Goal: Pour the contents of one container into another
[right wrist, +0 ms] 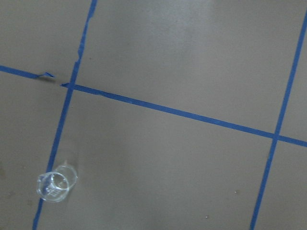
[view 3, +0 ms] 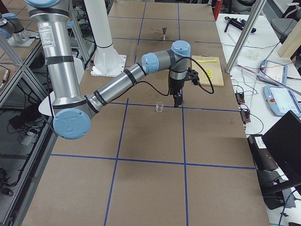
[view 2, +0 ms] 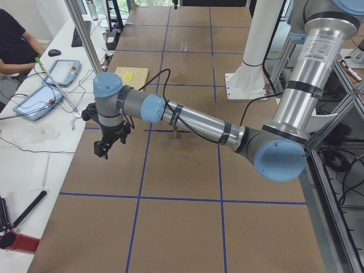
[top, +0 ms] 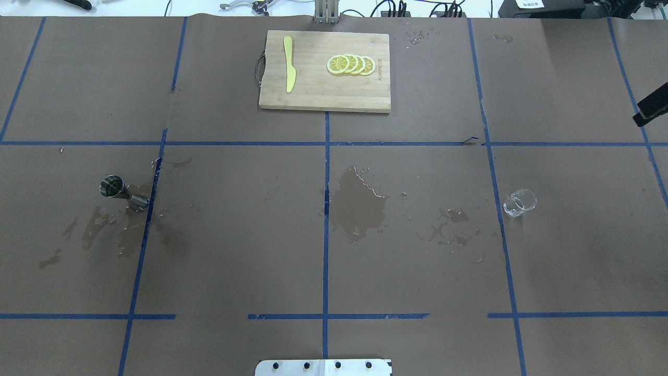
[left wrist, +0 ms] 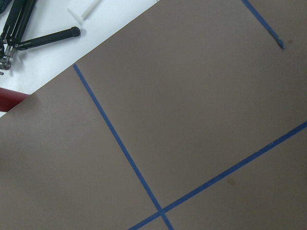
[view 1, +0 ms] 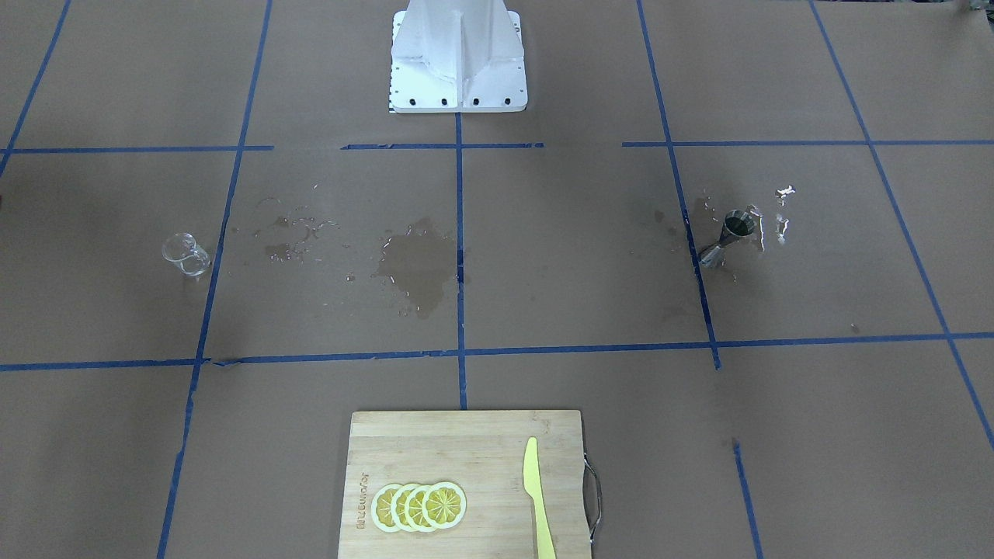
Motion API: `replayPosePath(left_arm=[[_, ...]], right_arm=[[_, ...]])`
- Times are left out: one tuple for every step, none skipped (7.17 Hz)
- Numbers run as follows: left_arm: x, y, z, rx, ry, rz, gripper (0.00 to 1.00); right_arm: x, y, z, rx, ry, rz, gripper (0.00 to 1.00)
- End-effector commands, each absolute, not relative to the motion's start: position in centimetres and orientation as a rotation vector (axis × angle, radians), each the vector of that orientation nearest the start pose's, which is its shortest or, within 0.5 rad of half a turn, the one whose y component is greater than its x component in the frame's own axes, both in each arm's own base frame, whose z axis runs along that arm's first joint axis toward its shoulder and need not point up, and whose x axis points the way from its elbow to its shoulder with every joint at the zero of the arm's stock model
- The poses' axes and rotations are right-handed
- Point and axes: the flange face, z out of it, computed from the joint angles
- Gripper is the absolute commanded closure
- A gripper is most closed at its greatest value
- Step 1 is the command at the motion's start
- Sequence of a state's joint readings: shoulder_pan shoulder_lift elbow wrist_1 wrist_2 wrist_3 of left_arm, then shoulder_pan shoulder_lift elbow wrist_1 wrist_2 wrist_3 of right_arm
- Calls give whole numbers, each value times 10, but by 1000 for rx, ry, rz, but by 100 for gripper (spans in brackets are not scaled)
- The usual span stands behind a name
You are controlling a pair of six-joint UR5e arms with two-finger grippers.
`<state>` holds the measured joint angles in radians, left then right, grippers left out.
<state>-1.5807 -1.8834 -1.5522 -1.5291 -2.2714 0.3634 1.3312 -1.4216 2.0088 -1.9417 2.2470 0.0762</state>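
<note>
The small clear glass cup (view 1: 186, 255) stands upright on the brown paper on the robot's right side (top: 520, 202), and the right wrist view has it at lower left (right wrist: 56, 186). The grey steel jigger (view 1: 730, 237) stands upright among wet patches on the robot's left side (top: 122, 190). My right gripper (view 3: 177, 100) hangs above the table just beyond the cup (view 3: 160, 107), apart from it. My left gripper (view 2: 104, 149) hangs over bare paper out on the robot's left side, well away from the jigger (view 2: 175, 135). It is open, but I cannot tell whether my right gripper is open or shut.
A wooden cutting board (top: 323, 94) with lemon slices (top: 350, 65) and a yellow knife (top: 289, 63) lies at the far middle edge. A large wet stain (top: 360, 203) marks the centre. The robot's white base (view 1: 458, 54) stands at the near edge. A person (view 2: 14, 42) sits beside the table.
</note>
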Motion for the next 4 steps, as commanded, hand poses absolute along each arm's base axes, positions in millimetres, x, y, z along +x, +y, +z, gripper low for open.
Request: replayPosePath(left_arm=[[-95, -595, 574, 300, 681, 364, 0], [-94, -571, 607, 254, 688, 345, 0], [-93, -559, 621, 219, 693, 301, 0], [-93, -557, 621, 192, 697, 233, 0]], right_arm=[[13, -488, 482, 70, -703, -220, 0], [18, -474, 501, 38, -715, -188, 0], [18, -473, 510, 4, -713, -134, 0], [17, -483, 524, -31, -711, -81, 0]])
